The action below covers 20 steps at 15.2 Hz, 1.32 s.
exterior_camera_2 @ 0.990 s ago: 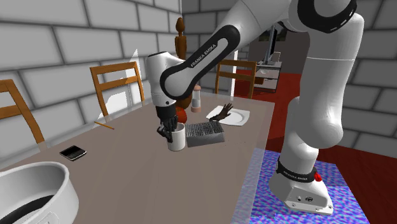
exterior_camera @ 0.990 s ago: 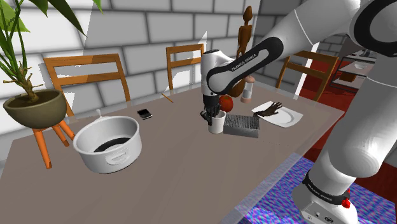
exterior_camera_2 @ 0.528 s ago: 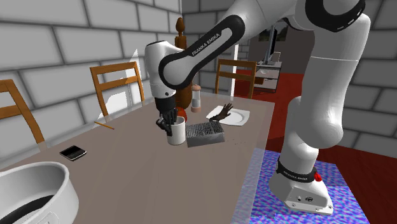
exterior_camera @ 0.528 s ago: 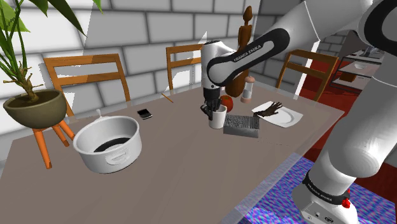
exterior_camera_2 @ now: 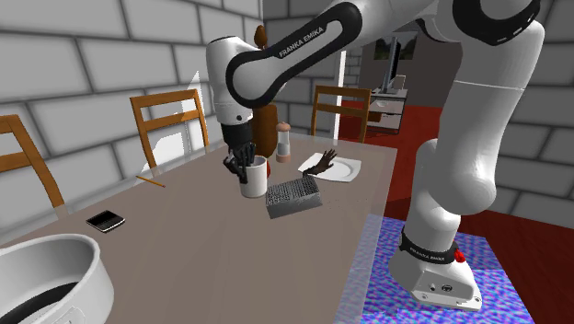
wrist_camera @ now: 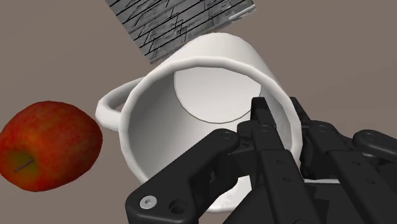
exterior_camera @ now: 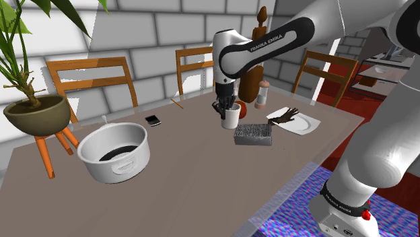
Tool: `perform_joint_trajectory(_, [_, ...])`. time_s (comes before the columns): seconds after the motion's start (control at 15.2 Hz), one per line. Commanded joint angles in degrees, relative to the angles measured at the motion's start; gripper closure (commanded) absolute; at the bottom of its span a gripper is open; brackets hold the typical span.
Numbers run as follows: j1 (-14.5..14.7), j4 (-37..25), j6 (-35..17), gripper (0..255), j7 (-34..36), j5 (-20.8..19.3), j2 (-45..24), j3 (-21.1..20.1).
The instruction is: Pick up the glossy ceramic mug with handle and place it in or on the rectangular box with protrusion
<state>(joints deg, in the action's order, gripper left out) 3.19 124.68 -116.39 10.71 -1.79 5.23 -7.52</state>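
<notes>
The black claw (exterior_camera: 225, 108) clasps the glossy white handled mug (exterior_camera: 231, 118) by its rim (one finger inside), above the brown desk (exterior_camera: 195, 178), near the grey rectangular box (exterior_camera: 254, 134).

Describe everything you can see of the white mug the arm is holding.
The mug is plain glossy white, ceramic-looking, with one loop handle and an empty inside. It hangs roughly upright, apparently clear of the brown table, beside the grey box, handle toward the red apple. The end effector clasps its wall opposite the handle, one finger inside the rim, one outside.
</notes>
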Motion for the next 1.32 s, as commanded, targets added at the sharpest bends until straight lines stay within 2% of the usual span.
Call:
perform_joint_trajectory(0.0, [-0.1,-0.9,1.5,255,-0.2,0.1,0.6,0.1])
perform_joint_trajectory(1.06, [-0.1,-10.2,13.3,255,-0.9,0.5,3.1,0.2])
perform_joint_trajectory(1.25, [-0.7,-3.9,13.5,255,-2.9,0.9,9.7,1.4])
